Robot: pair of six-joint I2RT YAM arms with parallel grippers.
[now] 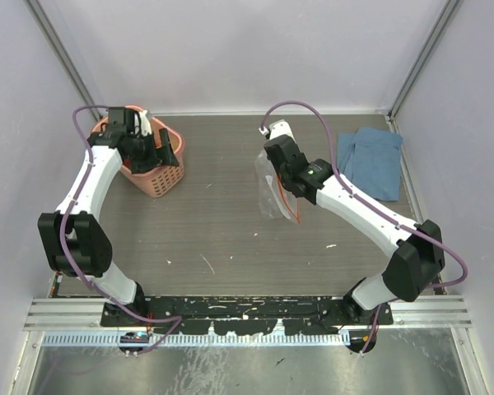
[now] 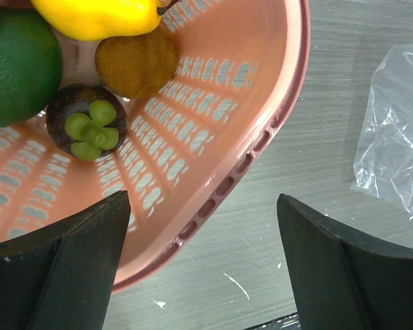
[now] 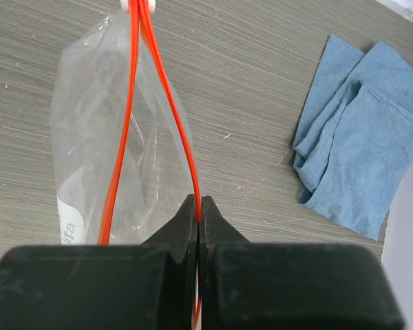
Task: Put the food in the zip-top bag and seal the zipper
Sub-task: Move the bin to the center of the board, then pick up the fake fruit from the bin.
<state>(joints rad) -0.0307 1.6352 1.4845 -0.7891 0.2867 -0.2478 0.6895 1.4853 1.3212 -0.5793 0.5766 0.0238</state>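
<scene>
Clear plastic bag point(image 3: 89, 158) lies near mid tabletop point(image 1: 230, 239), a bit toward the far right. Its mouth gapes, w/ the two runs of the orange zipper point(image 3: 166, 103) spread apart and the white slider point(image 3: 136, 5) at the far end. Right end effector point(image 3: 198, 206) is clenched on one run of the zipper, holding that lip up. No food in the bag yet.

Food sits in the pink basket point(image 2: 261, 137) at the far-left corner: dark fruit point(image 2: 87, 120) w/ green cap, brown one point(image 2: 138, 63), yellow one point(image 2: 96, 15), green one point(image 2: 17, 65). Left end effector point(image 2: 203, 203) hangs over the basket's near rim, released, fingers wide, gripping nothing. Blue cloth point(image 3: 361, 158) lies at the far-right corner, well apart from the bag.

Risks, as I judge them:
- left fingers straddle the rim, one inside and one outside; closing from here prob grabs the basket wall, not fruit, and could tip or drag the basket
- fruits are glossy and round, so an off-centre pinch may squirt one out
- fruits lie packed together, so a finger may wedge between two
- bag is held by one thin lip only; film could slip free, or the mouth could sag shut before food arrives
- a pull by the right arm would drag the light bag across the tabletop
</scene>
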